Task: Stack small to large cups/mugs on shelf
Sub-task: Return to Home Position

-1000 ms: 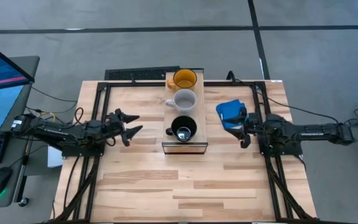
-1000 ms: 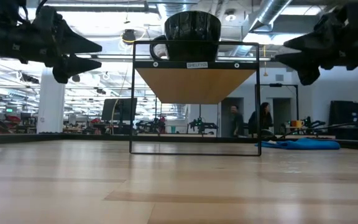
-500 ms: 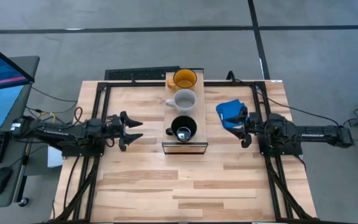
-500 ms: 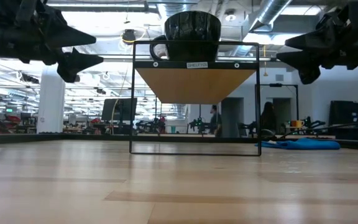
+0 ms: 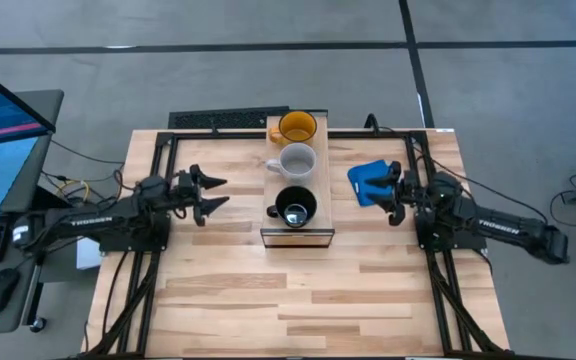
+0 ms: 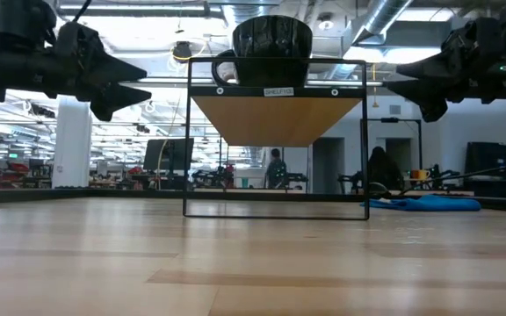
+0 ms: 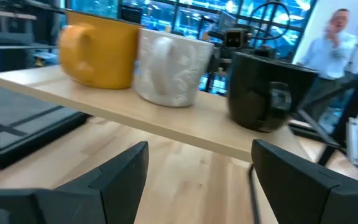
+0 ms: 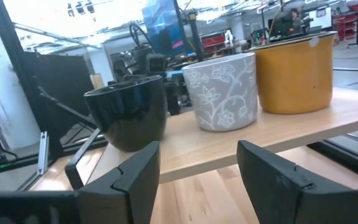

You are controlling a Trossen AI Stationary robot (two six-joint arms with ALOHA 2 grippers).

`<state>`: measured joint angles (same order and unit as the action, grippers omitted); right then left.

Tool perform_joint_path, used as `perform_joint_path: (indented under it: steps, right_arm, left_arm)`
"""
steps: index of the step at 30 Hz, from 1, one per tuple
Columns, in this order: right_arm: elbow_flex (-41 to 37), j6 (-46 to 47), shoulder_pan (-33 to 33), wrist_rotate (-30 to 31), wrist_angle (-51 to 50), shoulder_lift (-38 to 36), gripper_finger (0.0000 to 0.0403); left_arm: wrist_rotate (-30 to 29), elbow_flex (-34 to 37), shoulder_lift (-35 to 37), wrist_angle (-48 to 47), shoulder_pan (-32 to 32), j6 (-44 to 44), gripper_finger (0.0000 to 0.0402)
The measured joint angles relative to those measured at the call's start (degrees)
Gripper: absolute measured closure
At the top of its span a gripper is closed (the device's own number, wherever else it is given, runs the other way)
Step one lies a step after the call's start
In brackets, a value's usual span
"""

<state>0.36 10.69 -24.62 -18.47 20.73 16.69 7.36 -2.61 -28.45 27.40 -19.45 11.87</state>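
Observation:
Three mugs stand in a row by their bases on the light-wood shelf (image 5: 320, 170): the yellow-orange mug (image 5: 297, 127) at the far end, the light grey mug (image 5: 296, 161) in the middle, the black mug (image 5: 295, 207) at the near end. My left gripper (image 5: 213, 193) is open and empty, left of the shelf, pointing at the mugs. My right gripper (image 5: 390, 198) is open and empty, right of the shelf. The left wrist view shows the yellow-orange mug (image 7: 99, 48), grey mug (image 7: 171, 67) and black mug (image 7: 265, 89); the right wrist view shows the black mug (image 8: 129, 112), grey mug (image 8: 221, 90) and yellow-orange mug (image 8: 294, 71).
A flat blue object (image 5: 370, 180) lies on the table just beside my right gripper. The shelf stands on a thin black frame (image 6: 276, 211) above the slatted tabletop. Bare table lies near the front edge. People show in the room beyond the table.
My left gripper has swung a little toward the table's far edge and turned toward the shelf, staying open. My right arm has also turned slightly, its gripper staying close to the blue object. The mugs have not moved.

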Motion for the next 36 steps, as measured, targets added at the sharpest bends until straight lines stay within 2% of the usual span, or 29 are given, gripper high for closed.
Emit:
perform_joint_path:
  steps: [7, 13, 19, 27, 36]
  right_arm:
    - [0.0, 1.4, -7.0, -5.9, -0.1, 0.0, 0.0168]
    - [0.0, 2.4, -10.3, -7.3, -0.1, -1.8, 0.0168]
    - [0.0, 3.3, -11.5, -9.4, -1.2, -5.0, 0.0168]
    - [0.0, 4.4, -11.5, -10.0, -6.2, -8.7, 0.0168]
    - [-0.1, 4.3, -11.5, -10.0, -10.6, -14.6, 0.0168]
  left_arm:
    - [10.2, 0.0, 1.3, 0.0, -10.3, 0.4, 0.0125]
    - [17.9, 0.0, 8.0, -3.9, -17.8, 1.2, 0.0125]
    - [19.1, 0.0, 17.5, -13.3, -21.8, 2.1, 0.0125]
    - [19.3, 0.0, 28.5, -26.1, -22.8, 2.4, 0.0125]
    - [19.5, -0.1, 28.3, -28.9, -22.8, 2.8, 0.0125]
